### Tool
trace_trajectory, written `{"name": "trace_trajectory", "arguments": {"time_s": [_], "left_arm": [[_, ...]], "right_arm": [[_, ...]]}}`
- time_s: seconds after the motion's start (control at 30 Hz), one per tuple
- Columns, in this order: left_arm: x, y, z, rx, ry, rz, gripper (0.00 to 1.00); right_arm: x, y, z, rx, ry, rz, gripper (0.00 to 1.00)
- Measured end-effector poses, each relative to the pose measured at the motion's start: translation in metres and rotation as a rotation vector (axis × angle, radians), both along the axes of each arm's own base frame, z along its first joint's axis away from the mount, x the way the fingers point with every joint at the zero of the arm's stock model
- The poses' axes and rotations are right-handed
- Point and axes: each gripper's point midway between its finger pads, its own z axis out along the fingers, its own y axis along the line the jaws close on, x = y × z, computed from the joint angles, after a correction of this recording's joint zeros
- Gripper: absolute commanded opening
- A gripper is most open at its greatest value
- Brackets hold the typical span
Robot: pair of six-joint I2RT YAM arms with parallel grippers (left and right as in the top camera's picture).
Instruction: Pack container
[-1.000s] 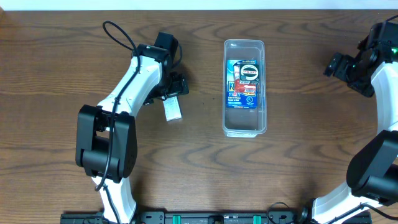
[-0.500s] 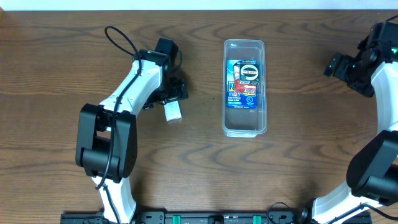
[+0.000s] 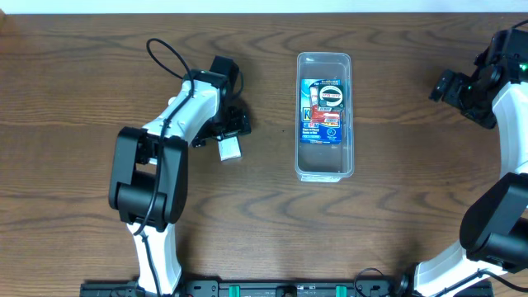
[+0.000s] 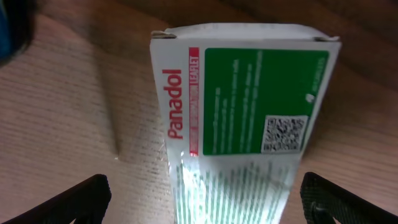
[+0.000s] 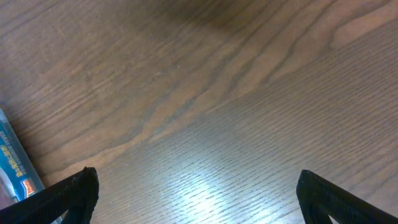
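Note:
The clear plastic container [image 3: 324,115] lies lengthwise at the table's centre with a blue packet [image 3: 325,111] inside. A white and green Panadol box [image 3: 228,148] lies on the wood to its left. My left gripper [image 3: 228,132] hovers over the box's top end. In the left wrist view the box [image 4: 239,118] fills the space between my wide-open fingers [image 4: 202,196], which do not touch it. My right gripper [image 3: 450,87] is open and empty at the far right; its wrist view shows bare wood between the fingers [image 5: 199,196].
A sliver of the blue packet [image 5: 15,165] shows at the left edge of the right wrist view. The white table edge [image 3: 264,5] runs along the top.
My left arm has shifted slightly right and down over the Panadol box. The box and the right arm have not moved.

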Motion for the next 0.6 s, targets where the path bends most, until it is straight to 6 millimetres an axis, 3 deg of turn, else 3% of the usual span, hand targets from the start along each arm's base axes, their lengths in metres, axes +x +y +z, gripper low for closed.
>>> {"name": "trace_trajectory", "arguments": {"time_s": [0.6], "left_arm": [[0.0038, -0.0011, 0.0001, -0.005, -0.015, 0.015, 0.98]], "right_arm": [[0.0001, 0.0, 0.0001, 0.0, 0.0, 0.0, 0.99]]}}
